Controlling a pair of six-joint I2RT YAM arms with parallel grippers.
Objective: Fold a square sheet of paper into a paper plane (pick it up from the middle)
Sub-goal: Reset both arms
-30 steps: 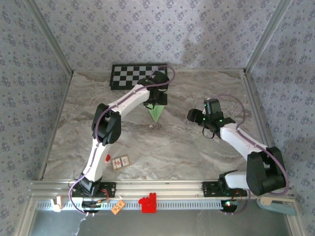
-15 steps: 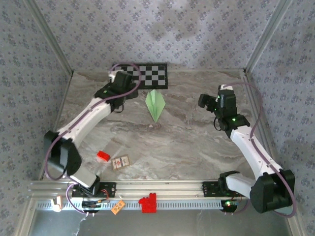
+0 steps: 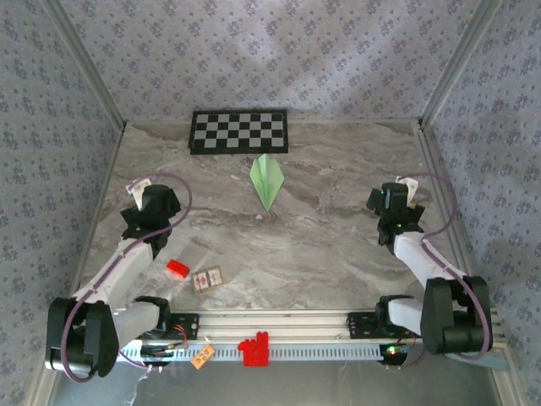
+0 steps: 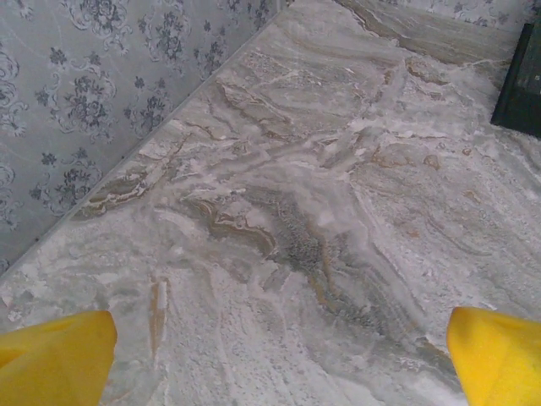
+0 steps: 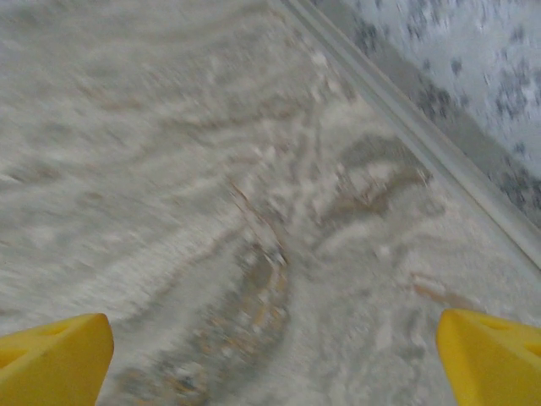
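The square sheet of paper lies folded as the paper plane (image 3: 267, 180), a slim pale green dart flat on the marble table, its point toward the near edge. My left gripper (image 3: 155, 203) hangs far to the plane's left, close to the left wall. Its yellow fingertips (image 4: 59, 355) stand wide apart over bare marble, so the left gripper (image 4: 279, 359) is open and holds nothing. On the far right my right gripper (image 3: 390, 203) is drawn back near the right wall. The right gripper (image 5: 275, 359) is also open, with only blurred table between its fingertips (image 5: 490, 351).
A black-and-white checkerboard panel (image 3: 239, 131) lies at the back, just beyond the plane; its dark corner (image 4: 524, 85) shows in the left wrist view. A small red block (image 3: 176, 269) and a card (image 3: 208, 278) lie near front left. Patterned walls close in three sides.
The left gripper has left the plane and both arms have swung back toward the side walls and near edge. Both jaws have opened wide. The plane lies where it was.
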